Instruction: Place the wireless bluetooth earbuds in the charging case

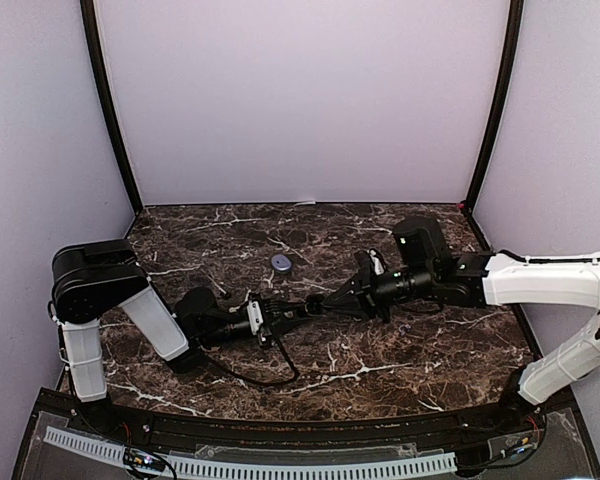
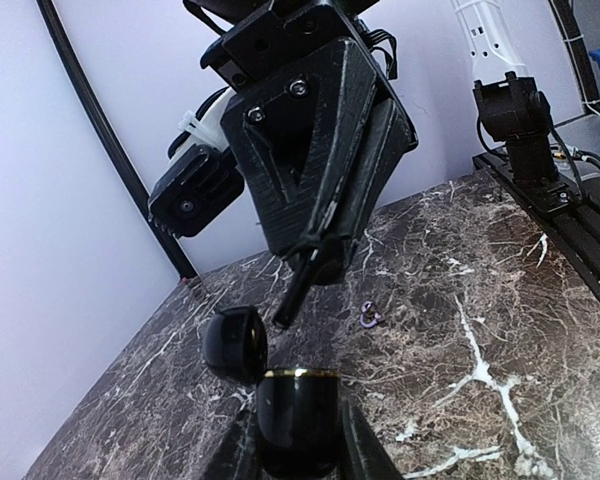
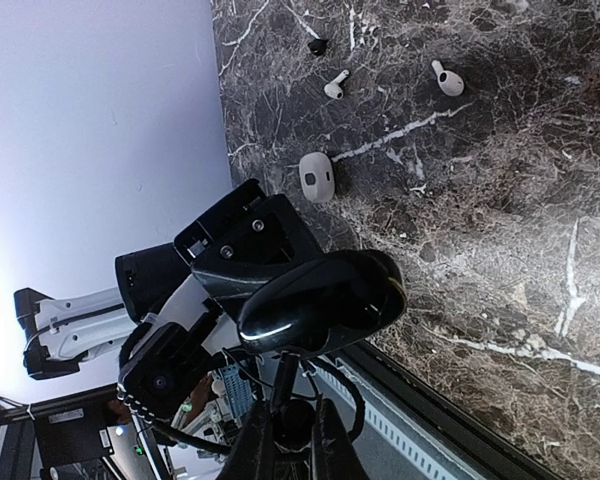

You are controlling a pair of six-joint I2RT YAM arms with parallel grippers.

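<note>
- The left gripper (image 2: 300, 448) is clamped on the black charging case (image 2: 295, 405). Its gold-rimmed mouth faces up, and its lid (image 2: 235, 342) is hinged open toward 10 o'clock in the left wrist view.
- The right gripper (image 2: 302, 272) hangs at 12 o'clock above that mouth. Its fingers are pressed almost together on what looks like a dark earbud (image 2: 294, 296). The thin stem pokes out toward the case and ends just beside the lid, above the rim.
- In the top view the two grippers meet near the middle of the marble table (image 1: 430, 370) — the left arm reaches in from 8 o'clock, the right from 3 o'clock.
- Loose on the table, at 12 to 1 o'clock in the right wrist view, lie a white earbud (image 3: 446, 78), a second white earbud (image 3: 334, 85) and a small black earbud (image 3: 317, 45).
- A pale oval object (image 3: 316, 176) sits near them, toward 6 o'clock of the second white earbud.
</note>
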